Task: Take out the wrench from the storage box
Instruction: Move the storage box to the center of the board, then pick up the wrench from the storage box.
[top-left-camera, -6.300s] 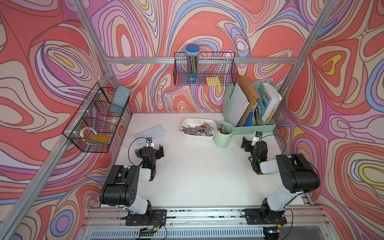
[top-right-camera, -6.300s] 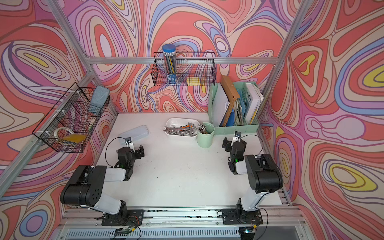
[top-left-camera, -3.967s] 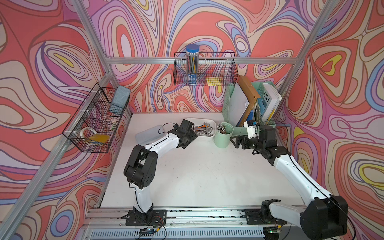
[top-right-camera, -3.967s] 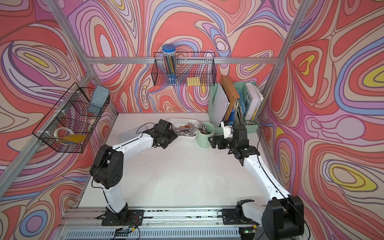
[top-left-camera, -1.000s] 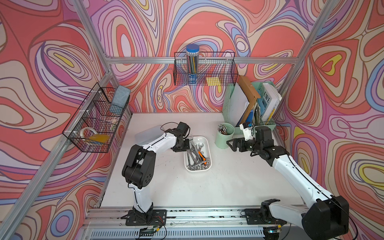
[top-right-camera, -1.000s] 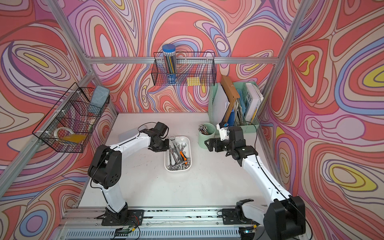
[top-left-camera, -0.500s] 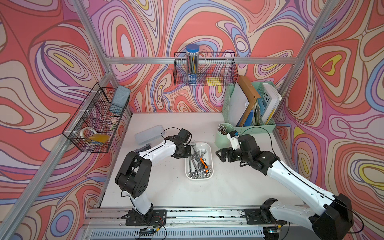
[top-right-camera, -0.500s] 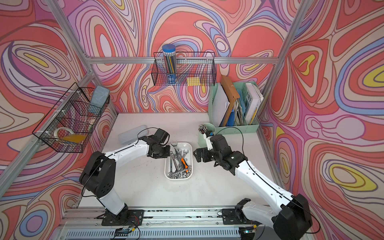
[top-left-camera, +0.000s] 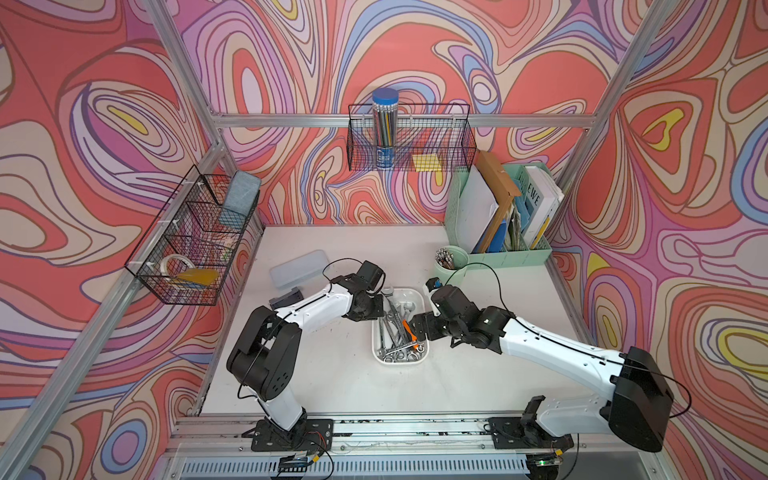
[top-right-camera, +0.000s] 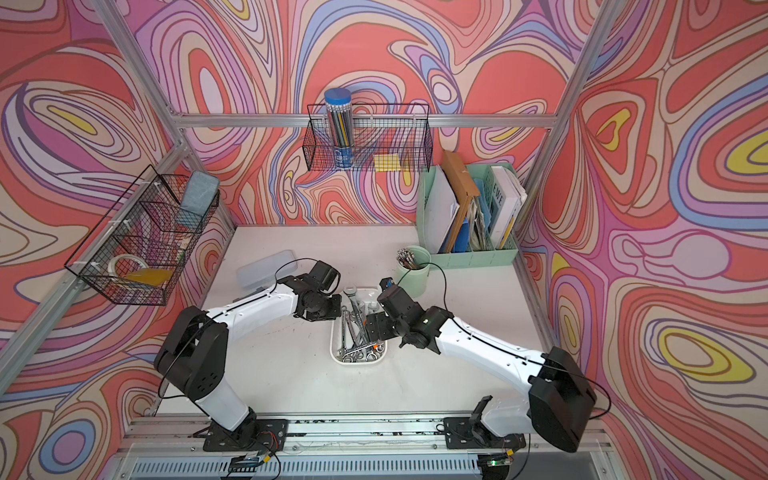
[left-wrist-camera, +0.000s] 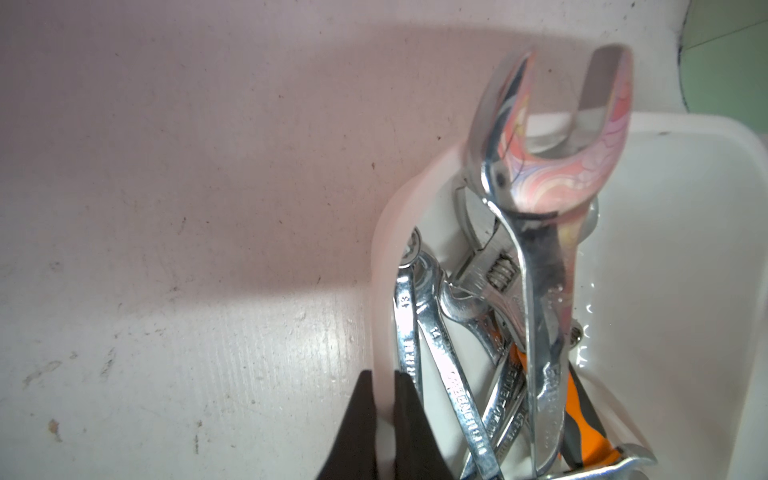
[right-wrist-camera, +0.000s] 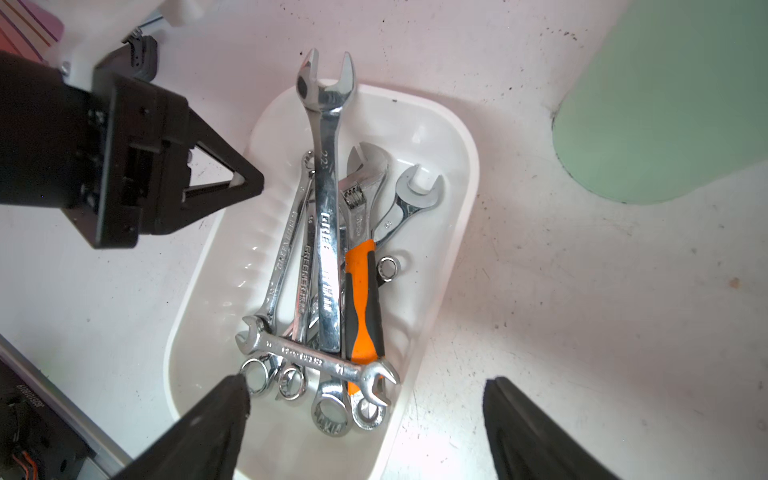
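Note:
The storage box, a shallow white tray, lies mid-table and holds several chrome wrenches. The longest wrench pokes out over the far rim, and an adjustable wrench with an orange grip lies beside it. My left gripper is shut on the box's left rim, one finger inside the wall and one outside. My right gripper hangs open over the box's near right corner. One of its fingers is over the box and the other is over the table. Both top views show the two grippers flanking the box.
A mint cup of pens stands just behind the box, with a green file organizer at the back right. A translucent lidded case and a small dark object lie to the left. Wire baskets hang on the walls.
The left gripper has drawn the box well toward the front. The right arm has swung in from the right, and its open gripper is now over the box.

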